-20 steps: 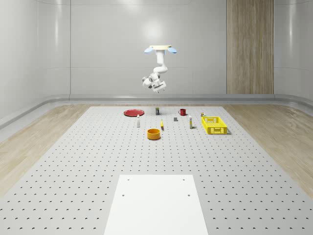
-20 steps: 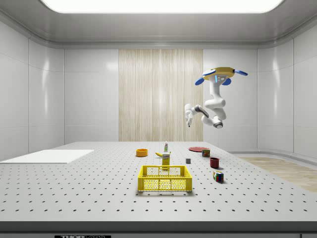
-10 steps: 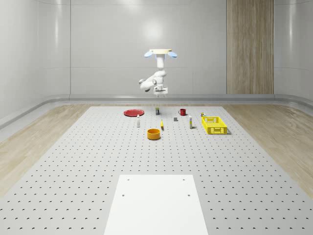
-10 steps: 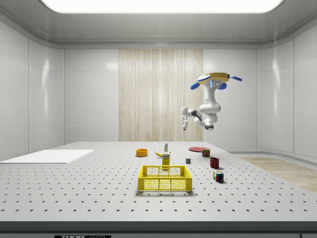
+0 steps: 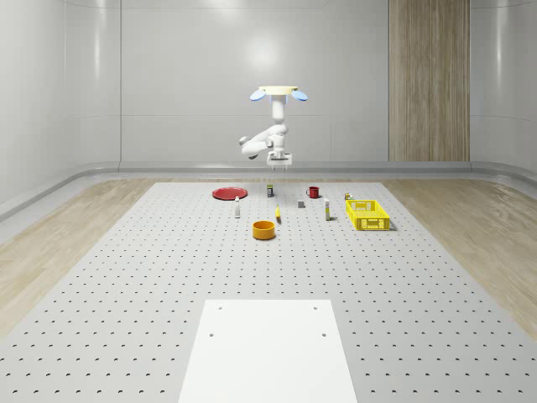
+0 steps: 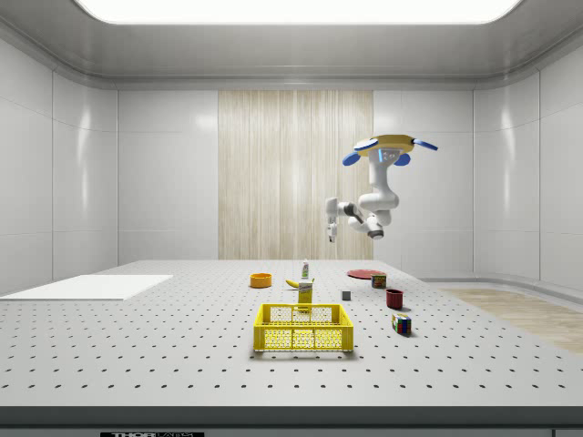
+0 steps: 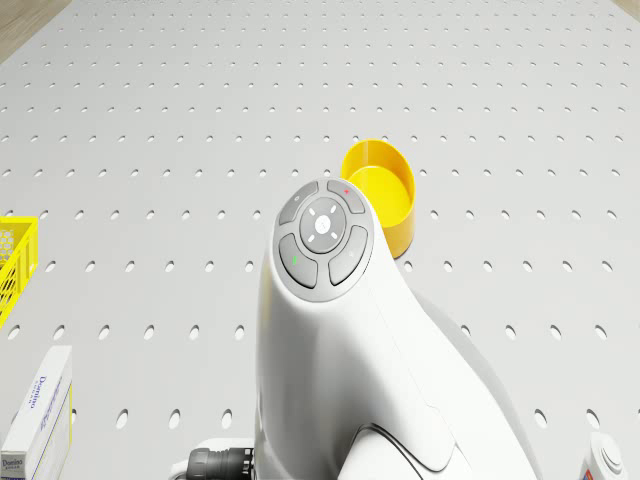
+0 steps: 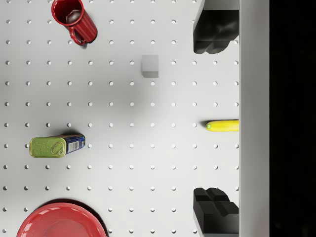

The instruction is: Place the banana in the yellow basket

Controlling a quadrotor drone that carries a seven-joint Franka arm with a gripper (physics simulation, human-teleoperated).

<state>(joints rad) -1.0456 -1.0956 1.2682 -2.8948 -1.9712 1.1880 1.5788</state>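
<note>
The banana lies on the perforated table far below my gripper, partly hidden by the gripper body. Its two black fingers stand wide apart, open, with nothing held. The banana also lies between the bowl and a small box, and beyond the basket as the banana. The yellow basket sits toward the whole-scene view's right, in front as the basket. The drone hovers high over the table's far part, the gripper hanging down, the same gripper pointing down.
Around the banana: a yellow bowl, red mug, grey cube, tin can, red plate. A white box stands near the basket corner. A colour cube lies beside the mug.
The drone has shifted toward the side view's left and slightly toward the whole-scene view's right. The arm has swung so the gripper now points down over the table.
</note>
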